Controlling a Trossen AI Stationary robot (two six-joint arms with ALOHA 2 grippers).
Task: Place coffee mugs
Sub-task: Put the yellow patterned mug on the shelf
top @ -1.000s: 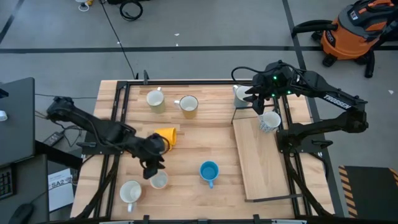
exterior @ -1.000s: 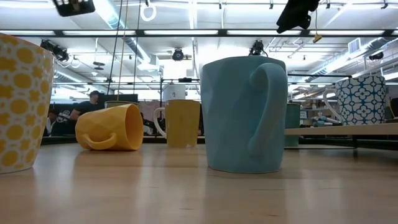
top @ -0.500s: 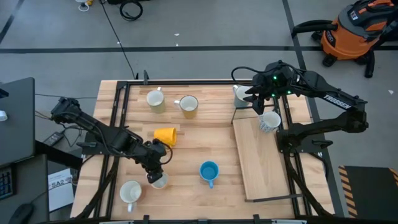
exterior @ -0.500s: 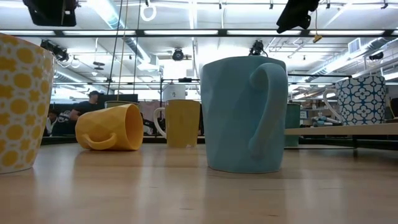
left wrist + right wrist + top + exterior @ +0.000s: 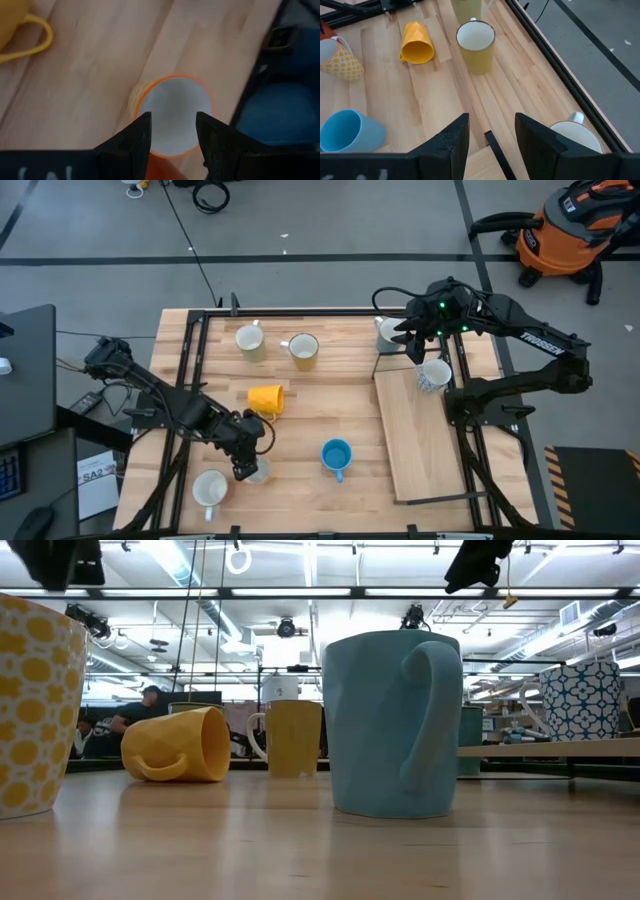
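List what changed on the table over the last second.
The left tool moved away from the tipped yellow mug toward the table's near edge and now hangs open over the yellow-patterned mug, not gripping it. No mug shifted. The right tool stayed at the far end of the board.

Both arms are built of black jointed links. White lettering is carried on the right arm's forearm, and small green lights are seen near the right hand (image 5: 404,336). Flat black fingers (image 5: 131,145) are shown on the left hand (image 5: 243,469).

A robotics lab or workshop; grey concrete floor, an orange shop vacuum (image 5: 570,230), ceiling strip lights (image 5: 330,592).
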